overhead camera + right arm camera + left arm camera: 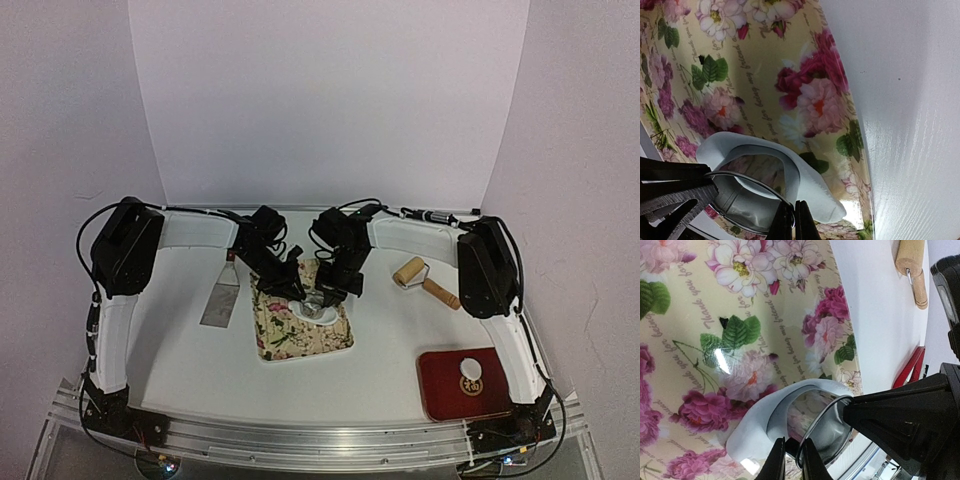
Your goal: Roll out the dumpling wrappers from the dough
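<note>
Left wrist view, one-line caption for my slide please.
Left gripper and right gripper pinch the metal ring cutter, white dough sheet curving around it, on the floral tray.

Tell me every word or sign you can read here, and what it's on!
"Thank you for": curly writing, repeated across the flower tray.
The rest of that curly writing is too tilted and blurred to read for sure.
Gold round sign on the red tray: too small to read.
Nothing else shows any words or numbers.
</note>
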